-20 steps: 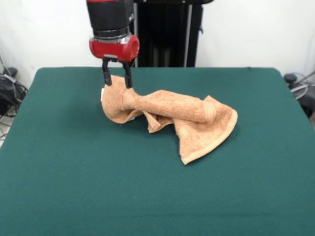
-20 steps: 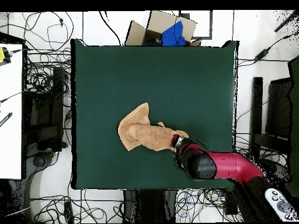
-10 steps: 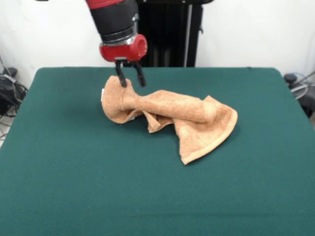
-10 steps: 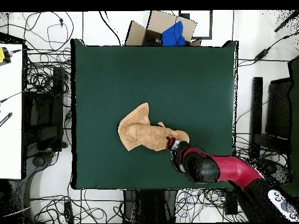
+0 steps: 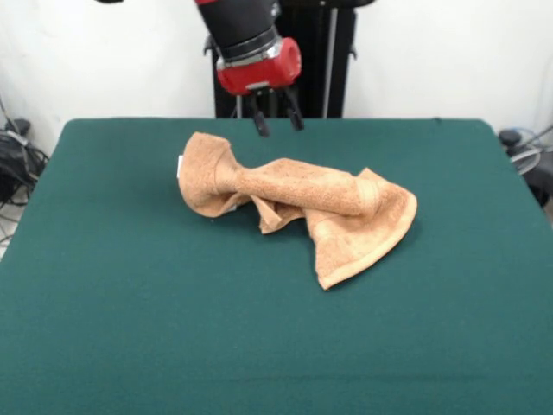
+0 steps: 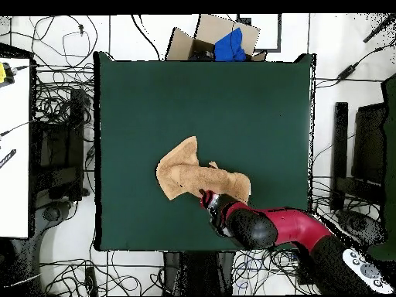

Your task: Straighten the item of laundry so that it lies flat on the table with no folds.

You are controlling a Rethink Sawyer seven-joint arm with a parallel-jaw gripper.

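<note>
With fingers apart and empty, the gripper [image 5: 275,123] is hovering above the twisted towel [image 5: 298,204], which looks soft and limp, best pinched at a hemmed corner.

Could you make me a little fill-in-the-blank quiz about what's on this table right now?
1. The orange towel lies ____ on the green table, not flat.
2. The gripper hangs above the towel and holds ____.
3. Its two black fingers stand ____, with a gap between them.
4. The part of the arm just above the fingers is coloured ____.

Missing words: crumpled; nothing; open; red
</note>
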